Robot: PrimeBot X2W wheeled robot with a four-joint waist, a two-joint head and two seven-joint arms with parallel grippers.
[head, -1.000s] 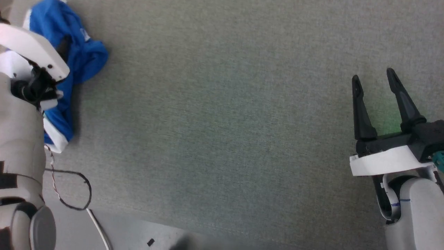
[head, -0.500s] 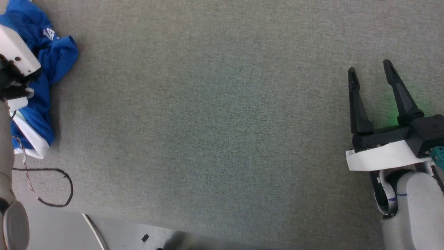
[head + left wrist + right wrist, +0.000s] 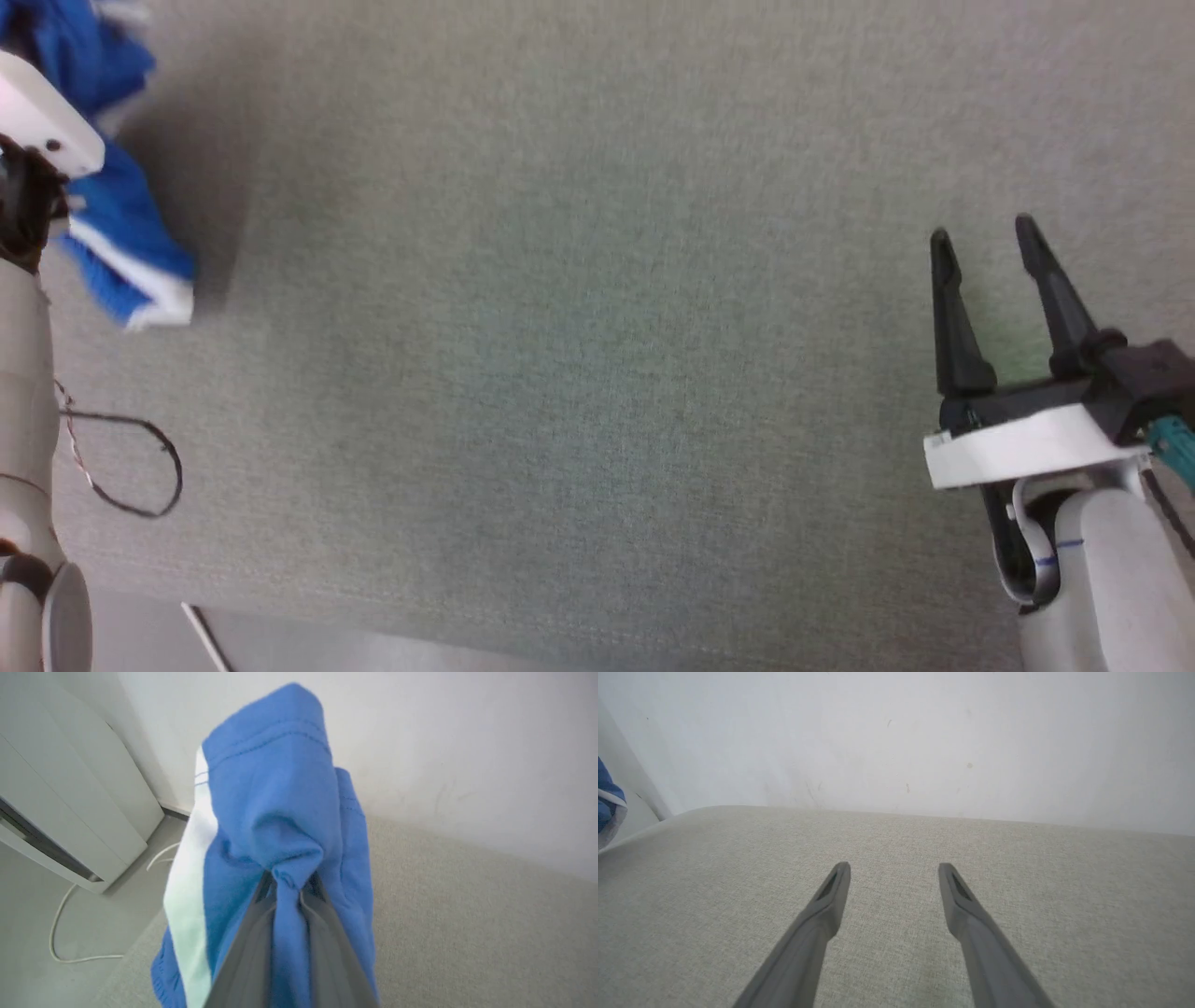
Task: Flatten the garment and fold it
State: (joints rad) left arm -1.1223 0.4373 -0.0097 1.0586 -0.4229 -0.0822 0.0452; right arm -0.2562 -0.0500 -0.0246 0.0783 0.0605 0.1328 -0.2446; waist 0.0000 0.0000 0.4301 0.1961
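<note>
The garment [image 3: 117, 238], royal-blue shorts with white trim, hangs bunched at the far left of the head view, lifted off the grey-green fabric surface [image 3: 579, 355]. In the left wrist view my left gripper [image 3: 287, 882] is shut on a pinch of the blue fabric [image 3: 275, 812], which drapes over the fingers with a white stripe [image 3: 189, 891] down one side. A blue edge of the garment [image 3: 607, 798] shows at the left of the right wrist view. My right gripper [image 3: 985, 238] stands open at the right over bare fabric, its fingers [image 3: 831, 891] spread apart with nothing between them.
A dark looped cable [image 3: 140, 467] hangs off my left arm [image 3: 23, 401]. The surface's front edge runs along the bottom, with grey floor [image 3: 373, 653] below. A white wall [image 3: 896, 732] stands behind; a white cabinet [image 3: 56, 812] and a white cord [image 3: 60, 933] lie left.
The left gripper has lifted the garment, which now hangs clear of the surface and is blurred. The head camera has shifted, so the right gripper sits lower in its view.
</note>
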